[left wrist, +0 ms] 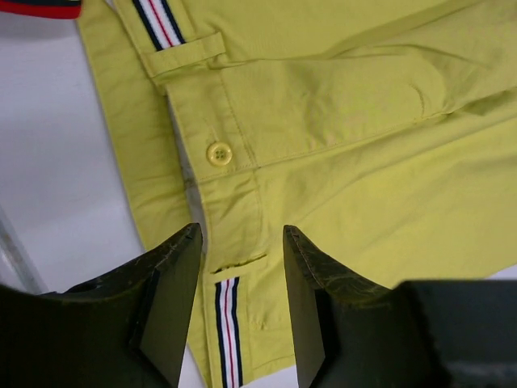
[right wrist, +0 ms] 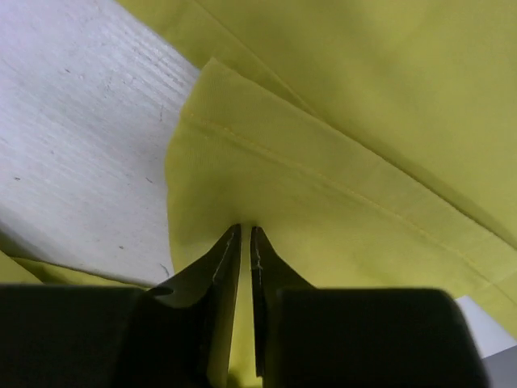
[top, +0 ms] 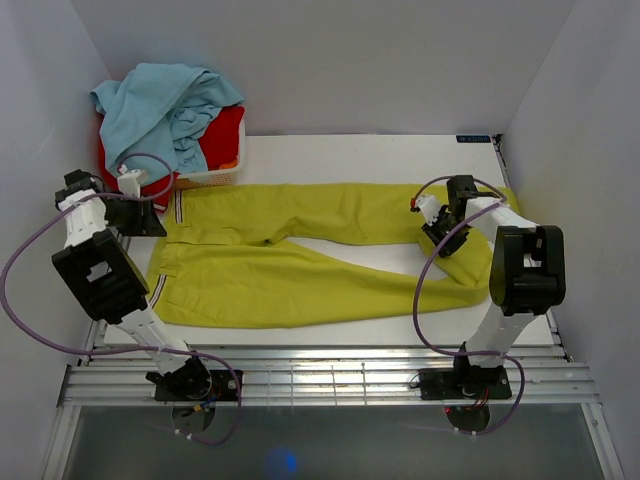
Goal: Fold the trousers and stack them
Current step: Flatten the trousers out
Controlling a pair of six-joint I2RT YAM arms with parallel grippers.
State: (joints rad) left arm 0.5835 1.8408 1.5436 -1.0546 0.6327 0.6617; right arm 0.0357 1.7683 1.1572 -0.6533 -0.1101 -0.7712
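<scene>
The yellow-green trousers (top: 300, 270) lie spread across the white table, waistband at the left and legs running to the right. My left gripper (top: 152, 218) hovers over the waistband. In its wrist view the left gripper (left wrist: 241, 232) stands open above the button and the striped label (left wrist: 226, 331), with nothing between its fingers. My right gripper (top: 440, 235) is at the leg ends. Seen from the right wrist, this gripper (right wrist: 245, 229) is nearly shut over the trousers (right wrist: 363, 105) near a hem, and the cloth lies flat under the tips.
A white basket (top: 215, 178) stands at the back left, holding a light blue garment (top: 165, 105) and a red garment (top: 228, 135). White walls close in on three sides. Metal rails (top: 330, 375) run along the near edge by the arm bases.
</scene>
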